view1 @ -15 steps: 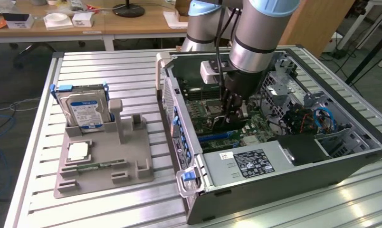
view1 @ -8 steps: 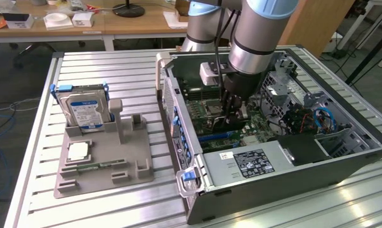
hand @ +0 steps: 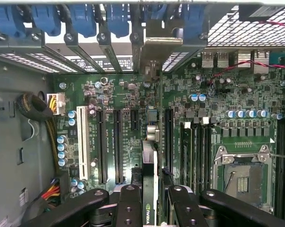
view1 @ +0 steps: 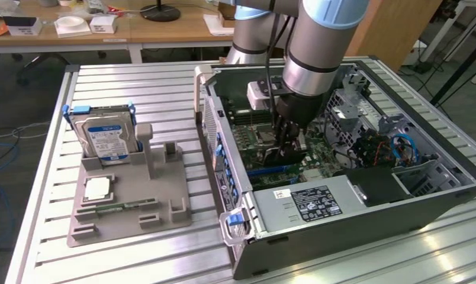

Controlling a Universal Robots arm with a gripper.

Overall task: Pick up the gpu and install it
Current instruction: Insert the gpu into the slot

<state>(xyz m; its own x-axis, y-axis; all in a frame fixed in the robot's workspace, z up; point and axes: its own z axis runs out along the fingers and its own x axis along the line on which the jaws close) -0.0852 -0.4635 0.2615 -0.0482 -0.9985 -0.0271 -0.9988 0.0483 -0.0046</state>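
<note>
Gpu (hand: 149, 165) stands edge-on inside the open computer case (view1: 427, 195), over the motherboard (hand: 109, 94) slots. The claw (hand: 151, 194) is clamped on its sides.

Greens, blues and greys around a dark grey metal computer case (view1: 341, 236).
The jointed metal fingers (hand: 128, 208) are black; the green gpu card (hand: 149, 175) bears a white logo; the green motherboard (hand: 256, 94) has black slots and one white; the plastic clips (hand: 81, 19) are blue; the silver hard drive (view1: 103, 139) has a blue-white label; the ribbed worktop (view1: 143, 89) is silver.
</note>
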